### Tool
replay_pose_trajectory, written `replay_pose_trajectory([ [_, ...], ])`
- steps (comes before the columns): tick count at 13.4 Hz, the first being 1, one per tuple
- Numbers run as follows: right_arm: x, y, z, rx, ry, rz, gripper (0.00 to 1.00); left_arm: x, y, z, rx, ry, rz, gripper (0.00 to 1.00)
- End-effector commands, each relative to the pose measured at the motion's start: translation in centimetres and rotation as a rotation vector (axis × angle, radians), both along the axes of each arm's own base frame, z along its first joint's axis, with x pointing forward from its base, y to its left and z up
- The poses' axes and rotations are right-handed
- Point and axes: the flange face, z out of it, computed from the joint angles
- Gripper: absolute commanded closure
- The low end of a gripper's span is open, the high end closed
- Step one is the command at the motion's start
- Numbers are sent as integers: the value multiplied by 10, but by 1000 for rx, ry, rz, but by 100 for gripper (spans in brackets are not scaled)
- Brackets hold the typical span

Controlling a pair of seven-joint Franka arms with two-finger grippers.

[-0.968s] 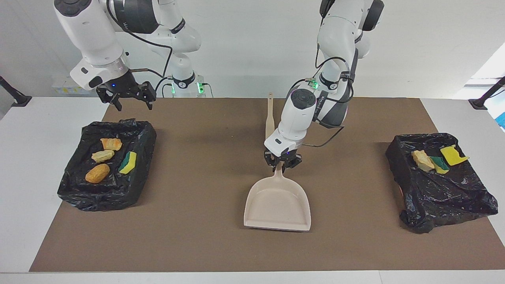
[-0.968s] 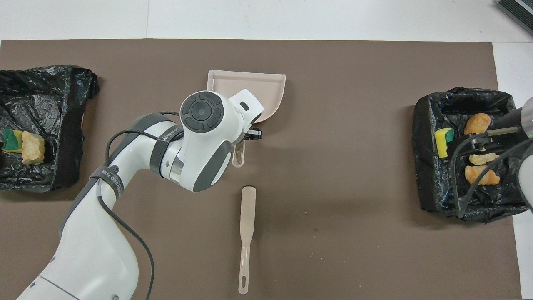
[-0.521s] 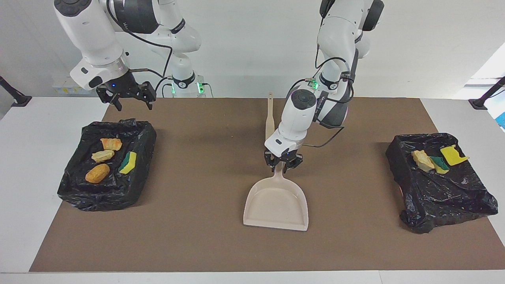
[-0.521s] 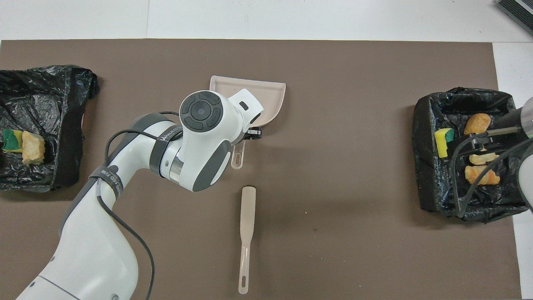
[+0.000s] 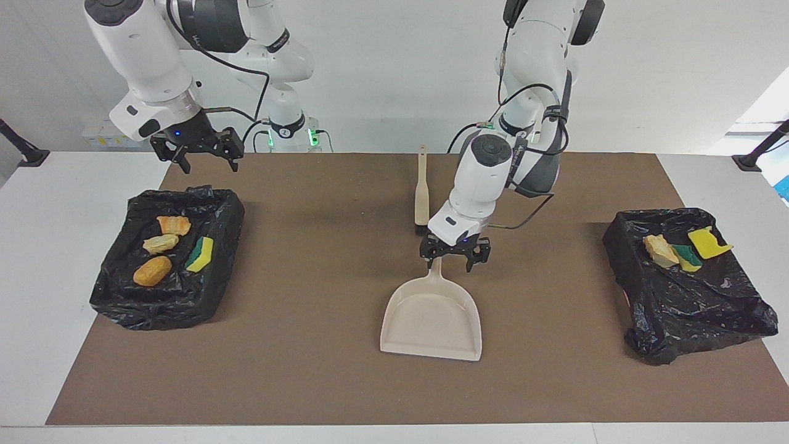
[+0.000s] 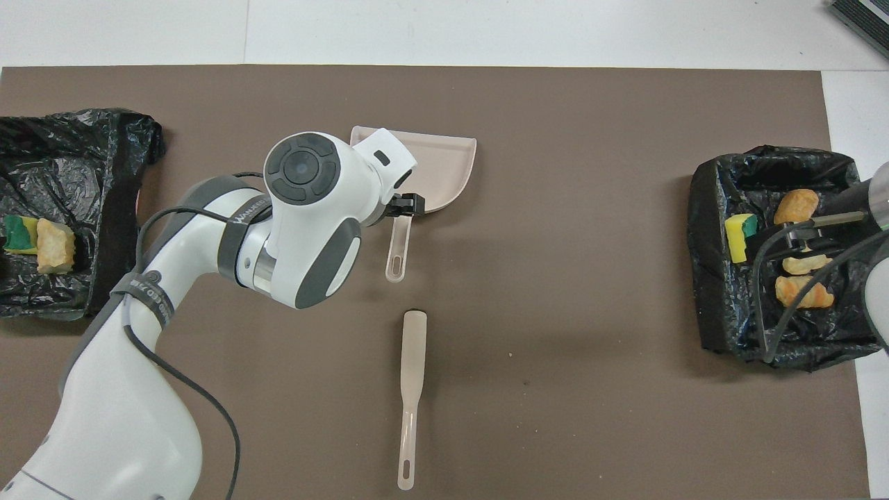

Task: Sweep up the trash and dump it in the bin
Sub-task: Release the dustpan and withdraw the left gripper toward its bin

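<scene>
The beige dustpan (image 5: 431,317) lies flat on the brown mat mid-table, its handle (image 6: 397,243) pointing toward the robots. My left gripper (image 5: 455,258) hovers open just above that handle, holding nothing; in the overhead view the wrist hides most of it. The trash lies in two black-lined bins. Orange lumps (image 5: 152,271) and a yellow-green sponge (image 5: 200,254) are in the bin (image 5: 154,308) at the right arm's end. A tan lump (image 5: 659,250) and sponge pieces (image 5: 709,242) are in the bin (image 5: 696,314) at the left arm's end. My right gripper (image 5: 203,151) waits open, raised above its bin.
The beige brush (image 6: 412,375) lies on the mat nearer to the robots than the dustpan, in line with its handle. No scraps show on the mat (image 5: 308,370) itself. White table surface borders the mat at both ends.
My left gripper has opened and let go of the dustpan handle, then shifted slightly toward the left arm's end. The dustpan has settled flat. The right arm has not moved.
</scene>
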Motion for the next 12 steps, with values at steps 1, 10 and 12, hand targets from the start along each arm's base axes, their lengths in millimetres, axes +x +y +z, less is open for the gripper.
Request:
replay_pose_trajectory([
  [1, -7, 1, 1, 19, 5, -19, 0, 0, 26, 27, 63, -17, -51, 0],
  [10, -7, 1, 1, 19, 5, -19, 0, -6, 185, 174, 112, -78, -98, 0],
  [12, -7, 1, 1, 19, 5, -19, 0, -11, 206, 201, 117, -80, -85, 0],
])
